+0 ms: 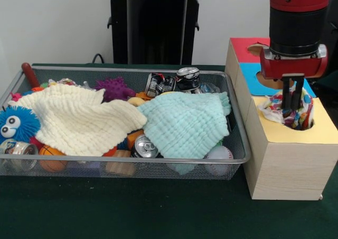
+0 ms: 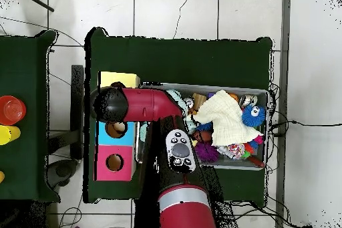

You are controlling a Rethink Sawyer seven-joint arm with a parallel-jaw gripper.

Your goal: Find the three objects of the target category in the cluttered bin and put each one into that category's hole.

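patterned cloth (image 1: 288, 110): multicolour print on white, bunched up and sitting in the hole of the yellow section, part of it spilling over the rim.
gripper (image 1: 291, 110): dark fingers (image 1: 285, 97) pointing straight down into that hole, tips buried in the patterned cloth. Can't tell if it's clamped on it or let go.
arm (image 2: 143, 104): red and black, reaches across the box in the overhead view and hides the yellow hole there.
sorting box (image 1: 288, 165): pale wood sides, top split into red, blue and yellow sections, one hole each. Stands just beside the bin's end, on the green table (image 1: 158, 212).
wire bin (image 1: 127, 160): mesh tray, full of clutter.
cream cloth (image 1: 79, 117): spread over the side of the bin away from the box.
mint cloth (image 1: 185, 123): spread over the side next to the box, edge touching the cream cloth.
cans: crushed cans (image 1: 174, 82) at the bin's back edge, one silver can (image 1: 143, 146) at the front between the two cloths.
toys: blue fuzzy ball with eyes (image 1: 16, 124) at the end away from the box, purple spiky ball (image 1: 113, 88) at the back, orange ball (image 1: 50, 157) and baseball (image 1: 218, 157) along the front wall.
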